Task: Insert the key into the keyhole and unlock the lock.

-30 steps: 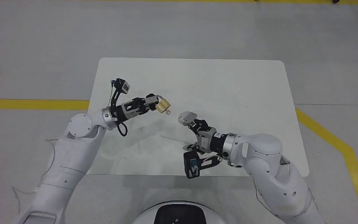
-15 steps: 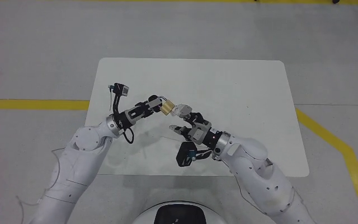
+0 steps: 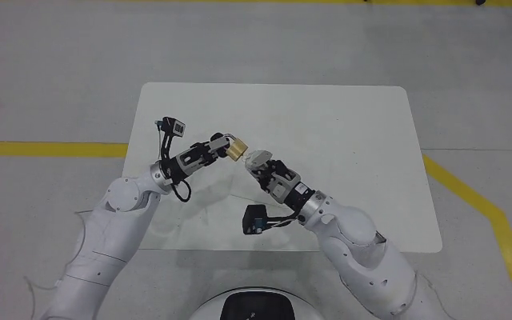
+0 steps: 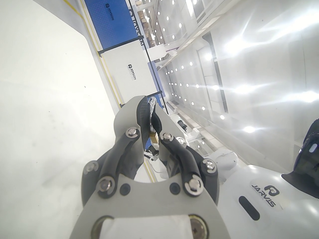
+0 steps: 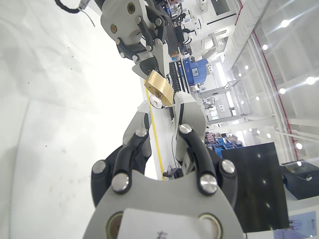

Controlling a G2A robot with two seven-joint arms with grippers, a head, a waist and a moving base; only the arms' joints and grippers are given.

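From above, the matte white counter (image 3: 360, 120) has rounded corners. Over it the left tool (image 3: 223, 144) is clenched on a small, blocky brass lock (image 3: 234, 148) with a thin silver shackle, held off the surface. The right tool (image 3: 254, 158) sits just beside it. In the left wrist view, textured black pads (image 4: 142, 115) pinch the lock, with the shackle glinting between them. In the right wrist view, the lock's smooth brass body shows a round silver key (image 5: 156, 102) head at its keyhole face; whether the right tool grips it I cannot tell
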